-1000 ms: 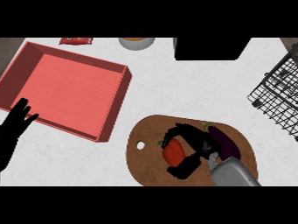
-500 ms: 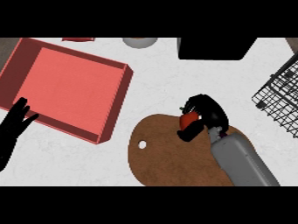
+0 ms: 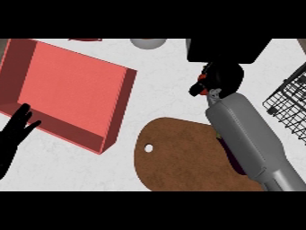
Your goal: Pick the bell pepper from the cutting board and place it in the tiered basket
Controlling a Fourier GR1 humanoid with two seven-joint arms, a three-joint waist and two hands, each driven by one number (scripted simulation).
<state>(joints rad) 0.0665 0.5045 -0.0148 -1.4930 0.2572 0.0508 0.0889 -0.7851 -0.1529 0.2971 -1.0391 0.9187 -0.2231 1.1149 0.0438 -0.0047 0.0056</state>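
Right hand (image 3: 221, 77): fingers curled around the bell pepper (image 3: 198, 88); only a sliver of red shows at the hand's left edge, the rest hidden. Hand and pepper now sit over bare white table (image 3: 162, 90), beyond the far edge of the cutting board (image 3: 188, 157) and just below a black object (image 3: 228, 48) at the table's far side.

Change: one second ago the hand was closed on the pepper at board level; half a second ago it was at the board's far rim; now it is clear of the board altogether. Judgement: pick is done, carry phase under way.

Tiered basket (image 3: 301, 105), black wire, lies at the right edge, near the hand but still apart from it. Remaining, by my reading: travel rightward over the rim, then release.

A dark purple item (image 3: 229, 150) shows on the board beside the grey forearm; identity unclear.

Red tray (image 3: 66, 90) at left. Grey bowl (image 3: 148, 42) at far edge, now only partly in view.

Left hand (image 3: 6, 141): open, fingers up, resting at lower left, same as before.
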